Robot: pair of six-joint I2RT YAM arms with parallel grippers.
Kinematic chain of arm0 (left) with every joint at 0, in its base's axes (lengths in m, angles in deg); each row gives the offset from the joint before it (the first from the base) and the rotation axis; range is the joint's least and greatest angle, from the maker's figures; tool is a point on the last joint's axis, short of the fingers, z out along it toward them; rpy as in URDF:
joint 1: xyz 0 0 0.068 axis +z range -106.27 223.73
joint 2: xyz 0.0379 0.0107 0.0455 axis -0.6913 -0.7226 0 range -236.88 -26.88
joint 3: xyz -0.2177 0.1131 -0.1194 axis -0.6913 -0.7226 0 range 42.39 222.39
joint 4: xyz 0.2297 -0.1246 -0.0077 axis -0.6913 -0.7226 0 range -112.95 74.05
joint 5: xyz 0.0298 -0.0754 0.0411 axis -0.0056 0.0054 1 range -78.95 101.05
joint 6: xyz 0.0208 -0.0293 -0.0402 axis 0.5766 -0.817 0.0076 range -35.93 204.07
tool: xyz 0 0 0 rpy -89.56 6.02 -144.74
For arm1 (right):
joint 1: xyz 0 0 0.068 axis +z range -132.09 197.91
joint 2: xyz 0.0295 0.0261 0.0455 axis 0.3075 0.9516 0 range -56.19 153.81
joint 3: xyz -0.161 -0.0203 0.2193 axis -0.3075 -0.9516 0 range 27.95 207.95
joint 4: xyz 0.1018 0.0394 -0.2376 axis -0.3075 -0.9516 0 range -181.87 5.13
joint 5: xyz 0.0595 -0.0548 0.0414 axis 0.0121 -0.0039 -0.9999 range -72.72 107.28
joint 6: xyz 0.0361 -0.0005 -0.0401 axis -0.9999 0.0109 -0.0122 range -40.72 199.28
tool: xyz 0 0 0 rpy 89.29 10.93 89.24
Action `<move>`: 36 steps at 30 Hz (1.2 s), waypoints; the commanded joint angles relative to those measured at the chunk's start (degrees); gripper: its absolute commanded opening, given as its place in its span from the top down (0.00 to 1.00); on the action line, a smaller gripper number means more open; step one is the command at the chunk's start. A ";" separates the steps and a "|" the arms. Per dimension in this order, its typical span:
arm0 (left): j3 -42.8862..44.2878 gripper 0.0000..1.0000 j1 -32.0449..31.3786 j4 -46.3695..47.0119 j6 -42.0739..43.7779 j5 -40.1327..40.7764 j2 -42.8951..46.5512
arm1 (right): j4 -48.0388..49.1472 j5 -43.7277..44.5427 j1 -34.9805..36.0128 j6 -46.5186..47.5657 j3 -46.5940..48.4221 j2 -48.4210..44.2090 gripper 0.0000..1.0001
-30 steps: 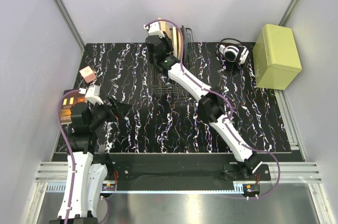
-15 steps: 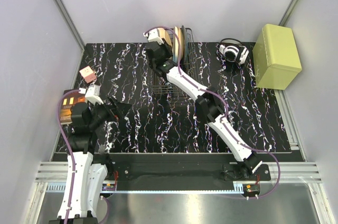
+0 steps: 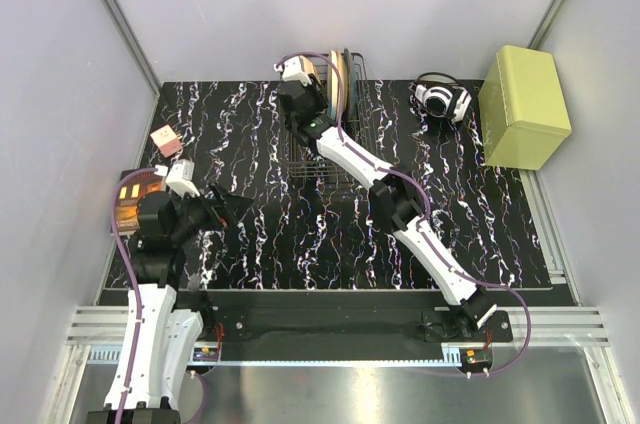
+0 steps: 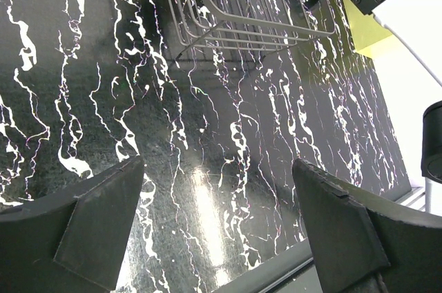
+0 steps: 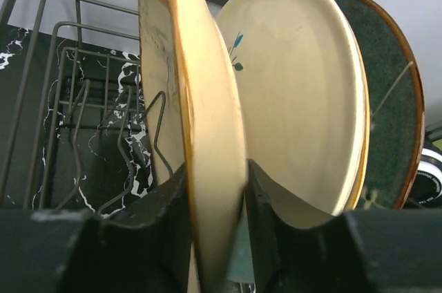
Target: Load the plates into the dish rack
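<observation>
Three plates stand on edge at the far end of the black wire dish rack [image 3: 330, 149]. In the right wrist view an orange-rimmed plate [image 5: 207, 134] is nearest. Behind it are a cream plate [image 5: 297, 99] and a dark teal plate [image 5: 390, 120]. My right gripper [image 3: 312, 86] reaches over the rack, and its fingers [image 5: 173, 210] are opening around the orange-rimmed plate, letting it go. The rack wires [image 5: 76, 99] show to the left of that plate. My left gripper [image 3: 225, 206] hovers wide open over the left of the table, empty, its fingertips [image 4: 103, 217] far apart.
A yellow-green box [image 3: 525, 107] stands at the back right, with black-and-white headphones [image 3: 440, 99] beside it. A small pink box [image 3: 165, 140] and a brown-orange object [image 3: 128, 206] lie at the table's left edge. The rack's near corner [image 4: 242, 20] shows in the left wrist view.
My right gripper has lowered the orange-rimmed plate into the rack beside the other plates. The left arm has shifted slightly.
</observation>
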 commanded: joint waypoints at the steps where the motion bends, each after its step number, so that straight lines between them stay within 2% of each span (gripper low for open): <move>1: -0.32 0.06 -0.17 2.87 0.31 0.44 0.05 | 6.19 3.73 -2.10 0.61 0.34 -3.78 0.57; 7: -0.23 0.06 -0.17 2.87 0.40 0.44 0.22 | 6.19 5.14 -1.75 1.84 -0.98 -5.10 0.44; 12: 0.39 0.05 -0.08 2.43 1.36 1.14 0.14 | 6.19 6.54 -0.34 3.16 -4.75 -9.93 0.40; 15: 2.05 0.01 -0.26 1.64 5.30 1.58 -0.30 | 6.01 6.46 0.62 3.07 -7.04 -14.06 0.38; 20: 10.11 0.01 -1.31 -3.11 18.13 11.76 -4.87 | 2.50 2.61 1.86 0.62 -8.36 -23.44 0.32; 24: 17.25 0.01 -1.40 -4.07 25.43 18.35 -13.46 | -1.98 -0.30 1.07 -3.42 -13.53 -32.77 0.23; 25: 20.05 0.01 -1.40 -4.08 26.06 20.98 -15.05 | -2.68 -1.01 0.72 -3.52 -17.55 -36.71 0.21; 27: 22.52 0.01 -1.40 -3.90 28.24 22.84 -19.70 | -2.87 -0.75 -0.34 -3.17 -23.28 -40.77 0.05; 28: 24.54 0.01 -1.40 -3.73 29.04 23.46 -21.21 | -3.21 -0.75 -0.86 -3.34 -28.96 -44.70 0.01; 31: 27.62 0.01 -1.49 -1.45 30.54 24.78 -26.48 | -6.71 -5.47 -4.02 -5.18 -40.83 -52.70 0.00; 32: 28.50 0.01 -1.40 -0.92 30.81 24.70 -29.02 | -10.74 -11.67 -6.55 -6.32 -43.06 -54.83 0.00; 34: 31.74 0.01 -1.49 0.23 31.60 25.22 -31.58 | -15.32 -18.38 -10.43 -12.90 -47.11 -59.74 0.00; 35: 33.16 0.01 -1.40 0.32 31.69 25.57 -33.07 | -21.00 -24.33 -12.19 -15.01 -47.21 -60.38 0.00; 36: 34.47 0.01 -1.40 0.23 31.95 25.49 -35.96 | -23.23 -25.17 -14.55 -17.73 -47.21 -61.00 0.00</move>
